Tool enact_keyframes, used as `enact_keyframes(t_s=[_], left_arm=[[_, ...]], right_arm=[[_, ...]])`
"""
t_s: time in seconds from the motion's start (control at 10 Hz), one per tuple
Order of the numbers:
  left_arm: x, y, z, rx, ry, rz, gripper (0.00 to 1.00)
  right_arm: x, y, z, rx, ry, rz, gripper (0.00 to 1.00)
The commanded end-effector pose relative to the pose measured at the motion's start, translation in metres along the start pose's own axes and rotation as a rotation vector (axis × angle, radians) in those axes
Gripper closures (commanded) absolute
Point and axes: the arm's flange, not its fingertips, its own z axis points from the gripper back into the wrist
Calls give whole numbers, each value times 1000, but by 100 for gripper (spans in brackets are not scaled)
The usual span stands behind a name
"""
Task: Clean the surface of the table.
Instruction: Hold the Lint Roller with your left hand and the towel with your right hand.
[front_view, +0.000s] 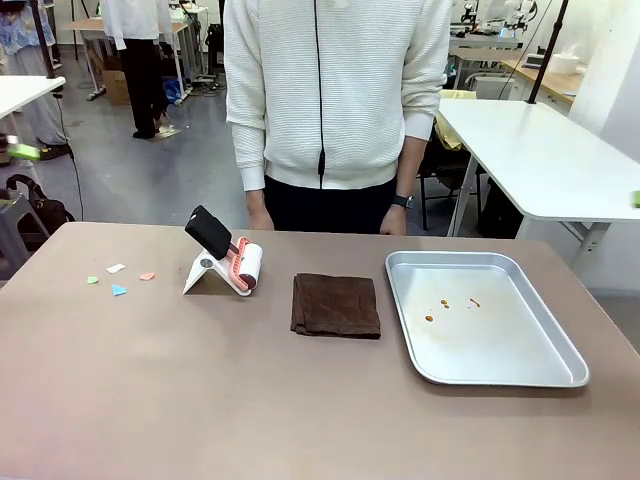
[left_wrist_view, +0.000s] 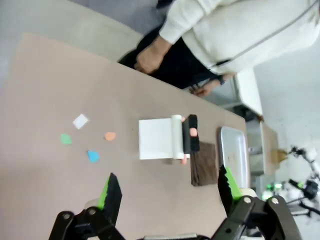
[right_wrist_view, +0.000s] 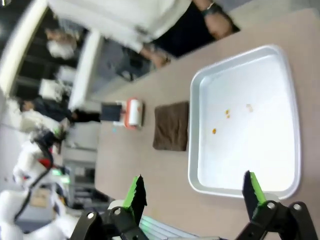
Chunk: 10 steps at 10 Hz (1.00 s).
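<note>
The greyish-brown table (front_view: 150, 390) carries several small paper scraps (front_view: 118, 279) at its left side, white, green, blue and orange. A lint roller (front_view: 232, 262) with a black handle rests on a white stand near the middle. A folded dark brown cloth (front_view: 335, 304) lies to the right of the roller. My left gripper (left_wrist_view: 167, 192) hangs open high over the table, to the left of the scraps (left_wrist_view: 87, 137) and the roller (left_wrist_view: 175, 137). My right gripper (right_wrist_view: 192, 192) is open off to the right of the tray (right_wrist_view: 197, 85).
A shiny metal tray (front_view: 500, 375) with a few small brown specks (front_view: 445, 305) lies at the right of the table. A person in a white sweater (front_view: 335, 90) stands at the far edge, hands by the sides. White tables stand behind at the left and right.
</note>
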Motion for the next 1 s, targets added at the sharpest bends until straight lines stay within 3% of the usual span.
enact_keyframes(t_s=[0.0, 0.2, 0.4, 0.5, 0.6, 0.8, 0.9], left_arm=[[8, -21, -34, 90, 77, -63, 0], [2, -49, -86, 115, 176, -144, 0], [-13, -66, -127, 100, 210, -151, 0], [-20, -69, -142, 74, 221, -145, 0], [-23, -72, -157, 83, 252, -139, 0], [-22, -65, -173, 115, 328, -148, 0], [-22, -63, -176, 116, 340, -148, 0]], right_arm=[[-23, 37, -70, -39, 57, 137, 0], [-8, 84, -150, -55, 203, 251, 0], [-6, 116, -222, -51, 337, 285, 0], [-10, 128, -254, -50, 390, 261, 0], [-17, 140, -287, -97, 427, 143, 0], [-32, 151, -327, -167, 402, -13, 0], [-40, 151, -340, -201, 404, -20, 0]])
